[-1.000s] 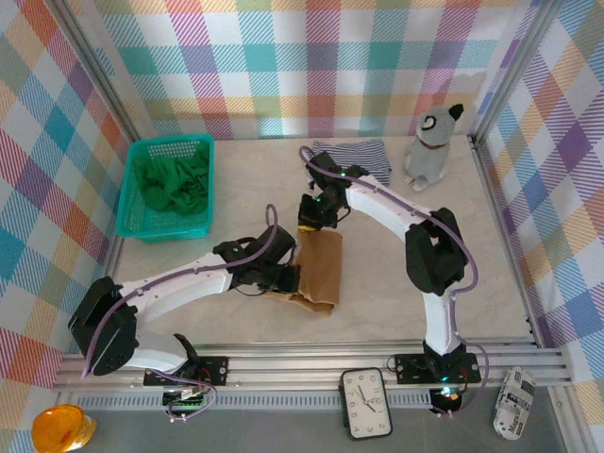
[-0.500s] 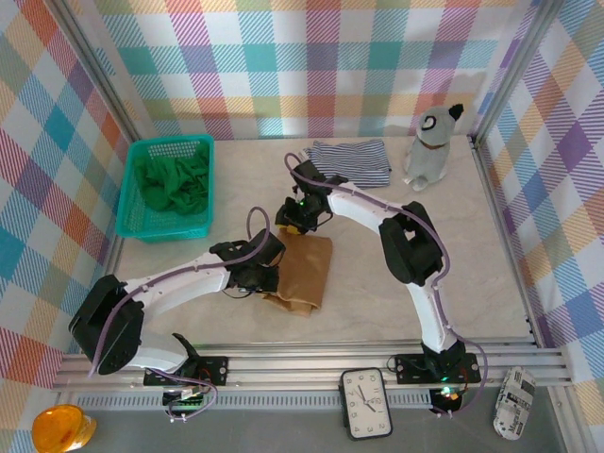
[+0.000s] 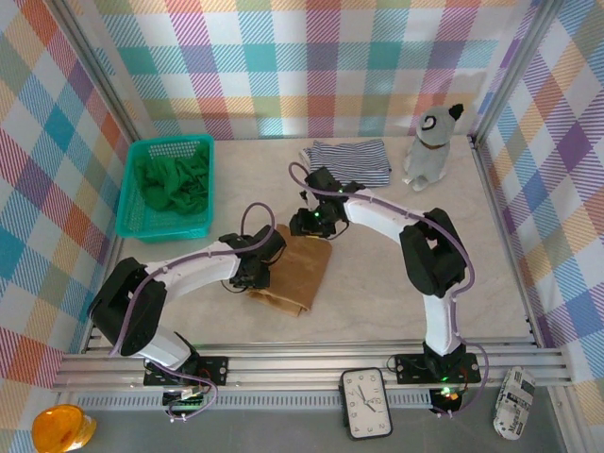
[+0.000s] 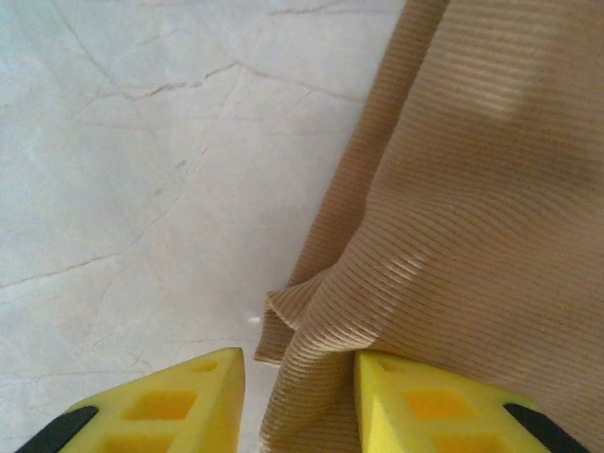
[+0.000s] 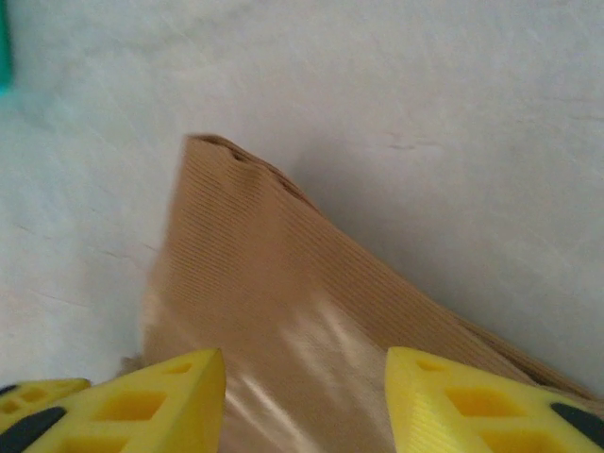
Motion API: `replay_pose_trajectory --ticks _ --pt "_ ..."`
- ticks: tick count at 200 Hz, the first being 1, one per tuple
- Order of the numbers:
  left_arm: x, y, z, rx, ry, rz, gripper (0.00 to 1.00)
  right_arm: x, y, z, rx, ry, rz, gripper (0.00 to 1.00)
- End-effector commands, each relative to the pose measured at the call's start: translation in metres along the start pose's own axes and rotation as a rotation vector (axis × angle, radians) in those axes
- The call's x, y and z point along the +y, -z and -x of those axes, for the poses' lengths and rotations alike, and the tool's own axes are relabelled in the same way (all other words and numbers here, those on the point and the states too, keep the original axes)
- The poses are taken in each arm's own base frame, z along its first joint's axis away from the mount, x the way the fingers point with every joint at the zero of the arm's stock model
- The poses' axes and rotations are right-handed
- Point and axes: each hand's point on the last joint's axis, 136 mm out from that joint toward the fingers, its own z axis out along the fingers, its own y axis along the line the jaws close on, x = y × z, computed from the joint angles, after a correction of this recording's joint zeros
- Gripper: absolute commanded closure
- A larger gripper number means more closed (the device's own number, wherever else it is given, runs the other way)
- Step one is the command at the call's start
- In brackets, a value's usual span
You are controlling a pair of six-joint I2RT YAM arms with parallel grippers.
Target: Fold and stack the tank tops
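while both arms reach low over the tan top (image 3: 304, 269), the left gripper (image 4: 297, 363) and right gripper (image 5: 305, 363) stand spread

The left arm (image 3: 189, 276) and right arm (image 3: 389, 213) have glossy white shells between black joint housings, each trailing a thin purple cable (image 3: 245, 219). Their fingers (image 4: 184, 404) are bright yellow, moulded with hollow cells, apparently black-backed.

Pale marble-look worktop (image 3: 377, 283), faint grey veining. Directly on it:
- folded tan-brown ribbed cloth tank top (image 3: 300, 269), centre
- folded navy-and-white striped cloth tank top (image 3: 354, 160), far edge
- teal plastic mesh basket (image 3: 165, 229), far left
- grey-and-white plush dog (image 3: 431, 151), upright, far right, just beside the striped top
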Motion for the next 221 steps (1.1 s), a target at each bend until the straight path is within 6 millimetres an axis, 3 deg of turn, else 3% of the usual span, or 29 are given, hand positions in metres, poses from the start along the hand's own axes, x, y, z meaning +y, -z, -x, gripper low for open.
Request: replay_pose_trajectory --ticks 1,44,75,93,117,135,146,176,197,221 --pt "-0.003 -0.009 0.005 0.028 -0.008 -0.005 0.67 -0.02 -0.008 -0.019 0.053 0.07 -0.038 0.55" --pt "0.015 -0.018 0.02 0.054 -0.045 0.069 0.73 -0.041 -0.016 -0.071 0.161 0.01 -0.037 0.62" --pt "0.015 -0.018 0.044 0.047 -0.1 0.068 0.72 -0.042 0.0 -0.109 0.182 -0.052 -0.037 0.62" --pt "0.006 -0.014 0.061 0.045 -0.163 0.057 0.69 -0.032 0.017 -0.118 0.155 -0.086 -0.001 0.61" --pt "-0.004 -0.003 0.077 0.058 -0.197 0.047 0.64 -0.037 0.041 -0.11 0.072 -0.049 -0.062 0.53" --pt "-0.009 0.01 0.078 0.07 -0.163 0.01 0.62 -0.052 0.052 -0.102 0.014 -0.006 -0.146 0.42" --pt "-0.011 0.019 0.071 0.086 -0.125 -0.025 0.6 -0.061 0.055 -0.099 -0.015 0.017 -0.19 0.33" --pt "-0.022 0.039 0.04 0.103 0.039 -0.21 0.52 -0.058 0.045 -0.091 -0.042 0.08 -0.161 0.3" --pt "-0.025 0.038 0.016 0.137 0.127 -0.279 0.51 -0.043 0.04 -0.075 -0.065 0.137 -0.113 0.29" --pt "-0.023 0.031 0.003 0.116 0.172 -0.315 0.5 -0.045 0.025 -0.067 -0.037 0.151 -0.124 0.28"
